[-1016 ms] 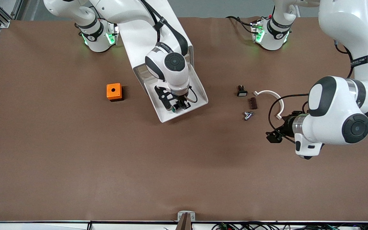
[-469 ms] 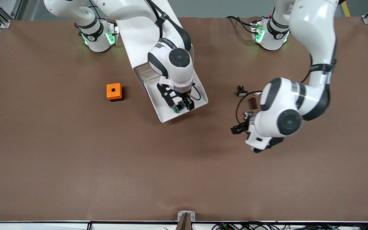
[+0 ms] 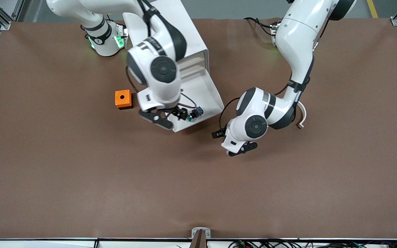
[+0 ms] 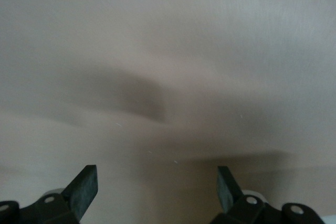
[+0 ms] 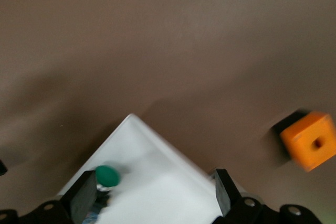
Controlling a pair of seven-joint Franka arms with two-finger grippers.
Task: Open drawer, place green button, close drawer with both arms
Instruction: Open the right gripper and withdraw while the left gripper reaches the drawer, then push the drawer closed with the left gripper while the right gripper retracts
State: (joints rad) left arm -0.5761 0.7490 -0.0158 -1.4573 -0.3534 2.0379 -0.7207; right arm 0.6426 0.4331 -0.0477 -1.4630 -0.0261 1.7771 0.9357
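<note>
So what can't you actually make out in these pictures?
- Small parts by the left arm: hidden in the front view under that arm; only a white curved piece shows.
- Left hand: its wrist view shows open fingers over blurred bare table, nothing else.
- Button: lies in the open drawer, its body cut off by the right wrist view's edge.
- Right hand: open above the drawer's corner.

Drawer [image 3: 208, 92] pulled open from white cabinet [image 3: 184, 34], upper centre of frame. Green-capped button [image 3: 189, 117] lies in drawer's lower corner. Right gripper [image 3: 171, 116] over drawer's lower edge. Orange box [image 3: 123, 99] on brown bench [image 3: 81, 179], beside drawer. Left gripper [image 3: 218, 133] centre frame, over bare bench. White curved piece [image 3: 302, 117] partly hidden by left arm.
</note>
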